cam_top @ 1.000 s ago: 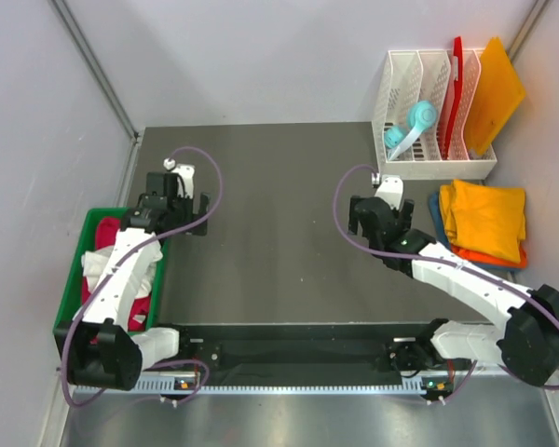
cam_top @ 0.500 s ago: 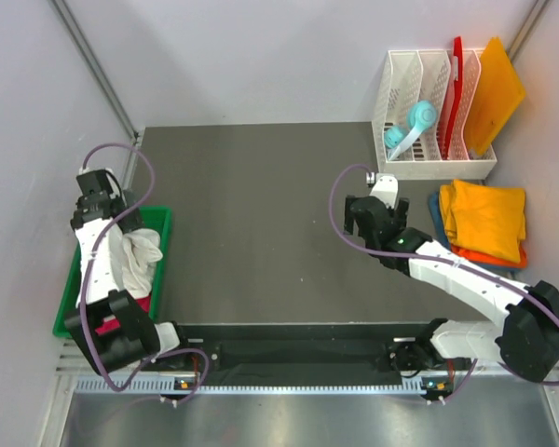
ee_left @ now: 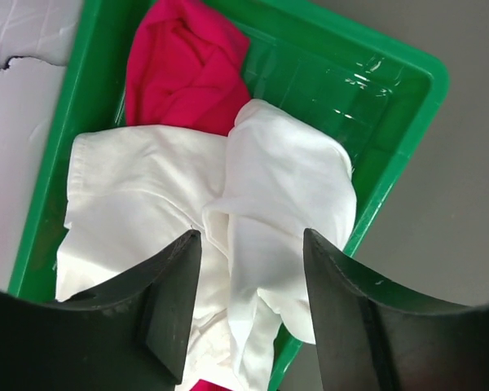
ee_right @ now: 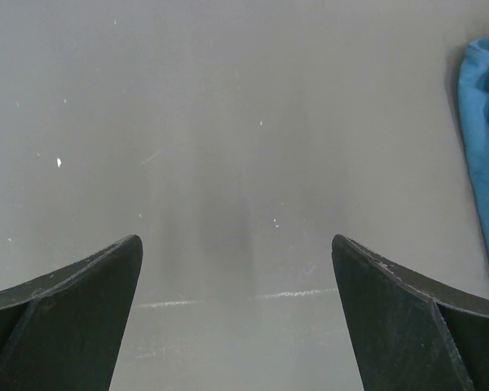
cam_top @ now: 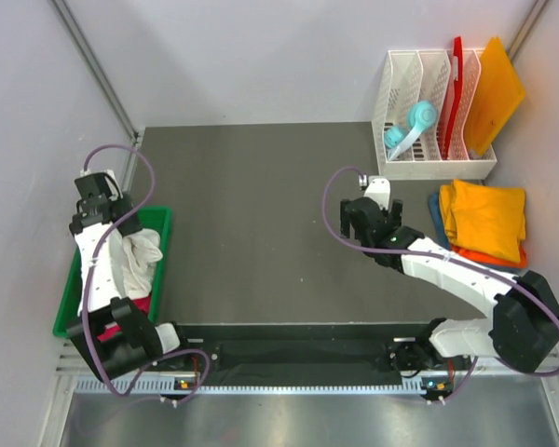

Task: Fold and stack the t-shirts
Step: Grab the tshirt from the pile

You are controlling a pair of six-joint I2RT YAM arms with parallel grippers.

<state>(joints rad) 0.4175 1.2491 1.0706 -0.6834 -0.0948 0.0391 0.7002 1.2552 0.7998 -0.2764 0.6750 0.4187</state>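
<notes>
A large white t-shirt (ee_left: pixel 285 179) lies crumpled in a green bin (ee_left: pixel 391 187), over a crimson-pink t-shirt (ee_left: pixel 187 73). In the top view the white shirt (cam_top: pixel 142 256) and the crimson-pink one (cam_top: pixel 136 305) lie in the bin (cam_top: pixel 164 223) at the left edge. My left gripper (ee_left: pixel 248 301) is open and empty above the white shirt; it also shows in the top view (cam_top: pixel 101 216). At the right lies a folded stack: yellow-orange (cam_top: pixel 487 216) on orange (cam_top: pixel 484 253) on blue (cam_top: pixel 435 209). My right gripper (cam_top: pixel 370 219) is open and empty over bare table (ee_right: pixel 236 269), left of the blue shirt (ee_right: pixel 481 163).
A white rack (cam_top: pixel 429 154) at the back right holds a teal object (cam_top: pixel 412 126), a red board (cam_top: pixel 456 74) and an orange board (cam_top: pixel 494 84). Grey walls close in on the left, back and right. The dark table top (cam_top: pixel 261 214) spans the middle.
My left arm swung from the table's left-middle out over the green bin and now looks down on the white shirt. My right gripper shifted slightly left.
</notes>
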